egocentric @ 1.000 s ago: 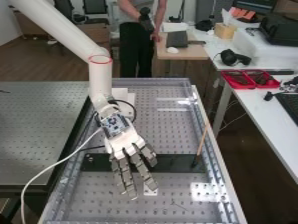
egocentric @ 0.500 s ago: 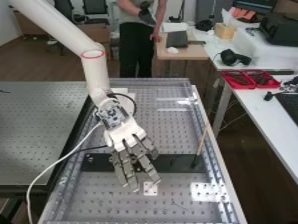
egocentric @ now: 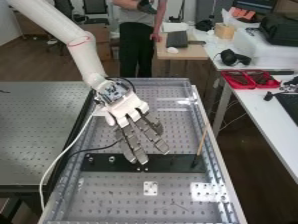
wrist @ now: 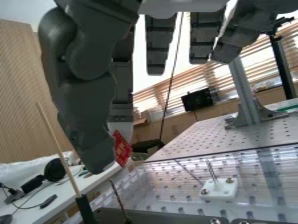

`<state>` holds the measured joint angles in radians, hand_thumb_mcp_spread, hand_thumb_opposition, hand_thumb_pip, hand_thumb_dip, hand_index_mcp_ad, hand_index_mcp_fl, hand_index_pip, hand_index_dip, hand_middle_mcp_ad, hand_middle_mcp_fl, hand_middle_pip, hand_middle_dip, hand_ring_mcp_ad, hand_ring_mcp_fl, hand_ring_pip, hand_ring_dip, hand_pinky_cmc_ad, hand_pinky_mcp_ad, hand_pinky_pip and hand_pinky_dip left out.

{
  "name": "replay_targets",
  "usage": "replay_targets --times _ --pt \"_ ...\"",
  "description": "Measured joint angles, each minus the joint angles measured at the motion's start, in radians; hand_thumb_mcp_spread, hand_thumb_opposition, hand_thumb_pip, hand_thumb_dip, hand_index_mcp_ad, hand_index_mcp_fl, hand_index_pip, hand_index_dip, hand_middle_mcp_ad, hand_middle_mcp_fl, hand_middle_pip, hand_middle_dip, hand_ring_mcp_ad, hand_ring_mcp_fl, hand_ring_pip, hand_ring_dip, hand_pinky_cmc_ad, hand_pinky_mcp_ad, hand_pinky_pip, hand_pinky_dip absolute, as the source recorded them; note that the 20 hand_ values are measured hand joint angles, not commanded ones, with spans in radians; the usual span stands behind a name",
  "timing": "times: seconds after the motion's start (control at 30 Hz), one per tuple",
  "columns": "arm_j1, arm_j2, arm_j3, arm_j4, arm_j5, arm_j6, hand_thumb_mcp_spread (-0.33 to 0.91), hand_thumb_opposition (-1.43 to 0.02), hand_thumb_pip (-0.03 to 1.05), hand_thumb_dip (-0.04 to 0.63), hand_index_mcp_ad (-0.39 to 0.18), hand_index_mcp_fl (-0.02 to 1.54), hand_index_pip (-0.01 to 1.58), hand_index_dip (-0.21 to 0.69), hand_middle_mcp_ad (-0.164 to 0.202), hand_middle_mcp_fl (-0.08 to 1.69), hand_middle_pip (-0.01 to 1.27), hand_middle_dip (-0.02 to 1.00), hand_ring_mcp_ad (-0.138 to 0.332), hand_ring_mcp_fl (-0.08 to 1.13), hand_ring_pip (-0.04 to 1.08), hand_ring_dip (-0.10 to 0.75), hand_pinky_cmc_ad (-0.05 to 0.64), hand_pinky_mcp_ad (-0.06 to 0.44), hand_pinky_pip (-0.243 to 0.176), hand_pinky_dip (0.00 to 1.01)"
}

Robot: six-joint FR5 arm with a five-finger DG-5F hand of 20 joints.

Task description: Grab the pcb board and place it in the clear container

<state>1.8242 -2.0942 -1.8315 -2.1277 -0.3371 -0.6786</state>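
Over the dark strip (egocentric: 102, 166) on the perforated bench (egocentric: 110, 200), I find the hand (egocentric: 125, 107) pinching the pcb board between thumb and finger. A small white plate (egocentric: 151, 188) lies beside the strip.

Perforated bench (egocentric: 113, 200); dark strip (egocentric: 102, 166), white plate (egocentric: 150, 185)

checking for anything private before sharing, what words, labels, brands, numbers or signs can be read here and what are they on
None can be read.
White arm: a red ring, no readable lettering.
Dark bar: no readable marking.
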Motion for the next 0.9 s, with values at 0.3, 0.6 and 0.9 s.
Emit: replay_targets --times 0.3,0.6,0.9 --pt "0.057 0.072 -0.022 0.005 -0.138 -0.07 0.66 -0.93 0.37 0.204 -0.183 0.69 0.99 0.412 0.012 0.13 0.14 0.14 0.187 0.06 0.09 -0.002 0.278 0.152 -0.075 0.18" --pt "0.103 0.088 0.013 -0.118 -0.274 -0.01 0.65 -0.93 0.37 0.204 -0.187 0.71 0.97 0.414 0.012 0.14 0.14 0.14 0.183 0.06 0.09 -0.002 0.278 0.152 -0.066 0.18" --pt "0.137 0.069 0.085 -0.264 -0.415 0.104 0.66 -0.94 0.37 0.204 -0.187 0.71 0.97 0.414 0.012 0.14 0.14 0.14 0.183 0.06 0.09 -0.002 0.278 0.152 -0.066 0.18"
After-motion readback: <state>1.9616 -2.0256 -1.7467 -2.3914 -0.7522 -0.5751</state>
